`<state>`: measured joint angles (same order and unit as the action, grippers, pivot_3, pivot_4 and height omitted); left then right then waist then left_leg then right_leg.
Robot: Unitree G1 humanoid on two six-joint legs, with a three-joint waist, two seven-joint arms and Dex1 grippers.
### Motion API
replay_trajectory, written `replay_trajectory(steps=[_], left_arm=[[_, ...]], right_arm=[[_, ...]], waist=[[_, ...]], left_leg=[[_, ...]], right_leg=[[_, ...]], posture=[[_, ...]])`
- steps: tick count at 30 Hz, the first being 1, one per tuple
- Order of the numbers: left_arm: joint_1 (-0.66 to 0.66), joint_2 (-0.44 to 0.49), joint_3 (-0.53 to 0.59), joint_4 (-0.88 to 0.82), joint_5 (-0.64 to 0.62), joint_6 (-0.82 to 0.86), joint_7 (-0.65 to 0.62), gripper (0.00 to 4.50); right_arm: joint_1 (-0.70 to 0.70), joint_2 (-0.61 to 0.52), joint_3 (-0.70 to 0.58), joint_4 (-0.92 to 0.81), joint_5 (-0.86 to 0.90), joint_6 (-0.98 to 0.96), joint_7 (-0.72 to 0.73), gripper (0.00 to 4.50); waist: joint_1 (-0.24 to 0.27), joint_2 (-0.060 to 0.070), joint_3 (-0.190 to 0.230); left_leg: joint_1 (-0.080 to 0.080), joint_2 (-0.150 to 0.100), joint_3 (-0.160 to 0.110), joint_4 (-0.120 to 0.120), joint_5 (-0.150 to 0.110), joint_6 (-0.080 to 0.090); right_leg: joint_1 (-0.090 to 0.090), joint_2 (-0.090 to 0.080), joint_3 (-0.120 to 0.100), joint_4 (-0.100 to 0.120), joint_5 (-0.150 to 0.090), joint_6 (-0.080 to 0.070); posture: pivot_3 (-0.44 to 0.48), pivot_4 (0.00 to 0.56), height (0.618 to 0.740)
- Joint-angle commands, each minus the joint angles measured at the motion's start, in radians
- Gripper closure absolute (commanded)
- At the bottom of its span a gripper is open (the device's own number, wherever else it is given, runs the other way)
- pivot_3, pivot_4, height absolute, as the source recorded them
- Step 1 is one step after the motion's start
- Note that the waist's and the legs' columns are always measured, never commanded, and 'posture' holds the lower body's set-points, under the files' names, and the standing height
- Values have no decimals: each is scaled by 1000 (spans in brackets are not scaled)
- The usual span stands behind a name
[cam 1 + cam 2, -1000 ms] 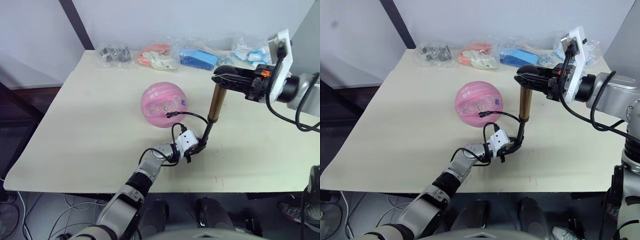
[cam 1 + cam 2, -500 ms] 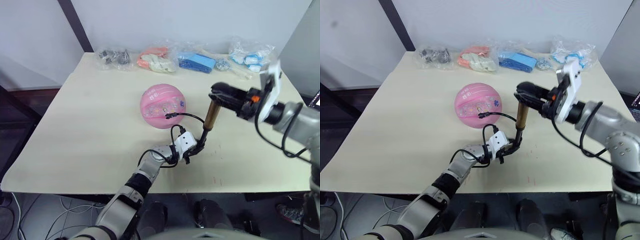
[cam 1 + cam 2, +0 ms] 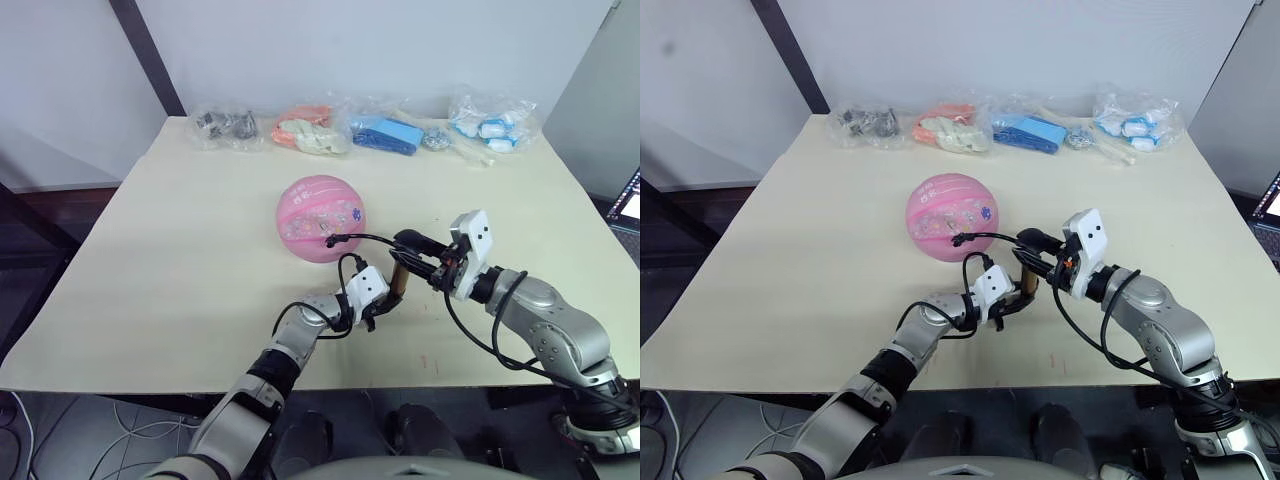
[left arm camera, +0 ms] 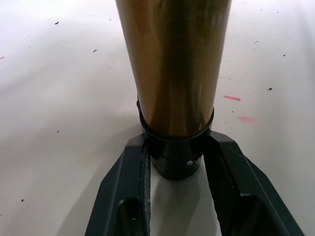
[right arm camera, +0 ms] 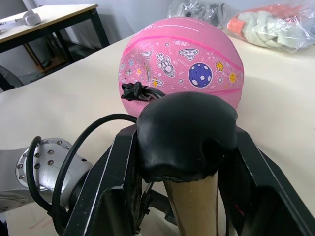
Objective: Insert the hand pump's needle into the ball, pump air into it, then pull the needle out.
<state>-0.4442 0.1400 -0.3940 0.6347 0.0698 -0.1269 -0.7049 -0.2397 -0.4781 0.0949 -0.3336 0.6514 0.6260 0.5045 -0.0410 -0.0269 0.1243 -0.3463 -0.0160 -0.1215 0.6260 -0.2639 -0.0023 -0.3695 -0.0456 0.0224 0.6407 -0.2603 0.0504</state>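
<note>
The pink ball (image 3: 322,216) rests mid-table. The needle's black fitting (image 5: 140,91) sits against the ball's near side, and the pin itself is hidden. A thin black hose (image 3: 365,238) loops from the fitting to the hand pump (image 3: 397,282), which stands upright just right of the ball. My left gripper (image 3: 382,303) is shut on the pump's black bottom cap (image 4: 174,160), below the brass barrel (image 4: 172,64). My right gripper (image 3: 408,243) is shut on the black handle (image 5: 184,135), which sits low, close to the barrel top.
Several clear bags line the table's far edge: dark parts (image 3: 228,125), orange and white items (image 3: 308,133), blue items (image 3: 388,133), and blue-white items (image 3: 490,125). Bare tabletop (image 3: 180,250) lies left of the ball.
My right gripper has driven the handle down and towards me, so the pump is far shorter. The left gripper has kept its hold on the base. The camera view has shifted slightly.
</note>
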Motion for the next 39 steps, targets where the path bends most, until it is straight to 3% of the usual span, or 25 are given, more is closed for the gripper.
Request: replay_trajectory(steps=[1,10,21,25,29,32,39], left_arm=[[65,42,-33,77,58,74,-21,3432],[63,37,-34,69,58,82,-25,3432],[65,40,-37,61,57,84,-27,3432],[67,41,-37,56,59,86,-28,3432],[68,42,-39,55,58,87,-26,3432],[70,44,-39,53,56,88,-24,3432],[74,47,-37,47,56,94,-22,3432]], right_arm=[[-34,-37,-80,3,55,130,-29,2920],[-324,-176,-345,-111,369,358,-98,2922],[-577,-296,-433,-69,622,470,-235,2975],[-504,-284,-383,-99,579,456,-225,2975],[-356,-248,-318,-123,494,418,-198,2985],[-235,-215,-229,-134,398,364,-163,3393],[-65,-116,-68,-87,218,242,-103,3394]], waist=[[1,4,3],[8,15,22],[14,12,31],[20,12,31],[23,8,28],[21,8,25],[11,4,18]], left_leg=[[0,0,0,0,0,0],[-16,-8,-1,4,0,0],[-23,-8,-2,5,1,0],[-36,-9,-1,8,1,0],[-34,-9,-1,8,1,0],[-32,-9,1,8,1,1],[-23,-7,2,8,1,1]], right_leg=[[0,0,0,0,0,0],[-12,-4,-1,0,2,-1],[-16,-6,-2,0,3,-1],[-28,-7,-2,2,6,-1],[-27,-7,-1,1,6,0],[-26,-7,0,1,6,0],[-18,-1,0,2,3,3]], posture=[[0,150,740],[0,150,740],[0,150,740],[0,150,740],[0,150,740],[0,150,740],[0,150,740]])
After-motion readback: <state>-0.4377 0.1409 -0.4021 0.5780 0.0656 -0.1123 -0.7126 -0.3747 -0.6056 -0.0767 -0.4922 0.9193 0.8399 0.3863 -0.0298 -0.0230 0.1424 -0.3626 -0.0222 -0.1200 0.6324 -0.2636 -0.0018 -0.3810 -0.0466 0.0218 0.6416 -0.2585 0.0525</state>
